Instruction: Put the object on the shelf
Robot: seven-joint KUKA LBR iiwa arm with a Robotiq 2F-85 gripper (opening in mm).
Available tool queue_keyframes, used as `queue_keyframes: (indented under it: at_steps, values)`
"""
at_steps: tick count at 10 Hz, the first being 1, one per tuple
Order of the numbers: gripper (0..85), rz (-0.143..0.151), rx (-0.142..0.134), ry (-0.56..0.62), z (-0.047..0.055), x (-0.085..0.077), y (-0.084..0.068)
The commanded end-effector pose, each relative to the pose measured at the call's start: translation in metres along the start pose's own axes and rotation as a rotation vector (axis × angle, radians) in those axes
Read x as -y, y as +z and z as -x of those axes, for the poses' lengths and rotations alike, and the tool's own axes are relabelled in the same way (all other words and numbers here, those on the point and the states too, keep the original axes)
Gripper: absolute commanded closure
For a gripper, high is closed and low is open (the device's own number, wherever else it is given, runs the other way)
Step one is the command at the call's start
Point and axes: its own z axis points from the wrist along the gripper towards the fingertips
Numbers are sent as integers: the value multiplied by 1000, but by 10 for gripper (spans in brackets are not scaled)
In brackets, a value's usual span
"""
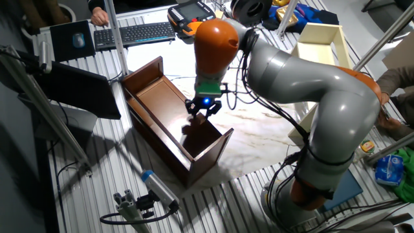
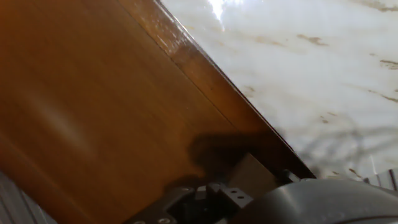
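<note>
My shelf (image 1: 169,120) is a long, glossy dark brown open box with taller end panels, lying diagonally on the pale marbled tabletop, one end panel toward the keyboard side and the other toward the near table edge. From my hand camera its inner floor (image 2: 106,106) fills the left of the frame, a warm, reflective brown with fine grain, its long rim running diagonally against the white surface. The object (image 2: 252,177), a small tan-brown wooden cube, shows at the bottom of that view against the shelf floor near the rim, partly hidden; whether it rests on the wood I cannot tell.
</note>
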Motion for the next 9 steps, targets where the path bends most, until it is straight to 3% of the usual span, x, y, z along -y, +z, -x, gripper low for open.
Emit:
queue_keyframes:
  at_steps: [1, 3, 5, 6, 7, 8, 9]
  values:
    - [850, -1, 9, 13, 2, -1, 1]
    - [850, 12, 6, 29, 3, -1, 2]
    - [510, 25, -11, 52, 2, -2, 2]
    - [340, 56, -13, 81, 2, -2, 2]
    - [340, 53, -7, 87, 2, -2, 2]
    - [170, 54, -6, 90, 2, -2, 2]
    - [170, 50, -11, 80, 3, -2, 1]
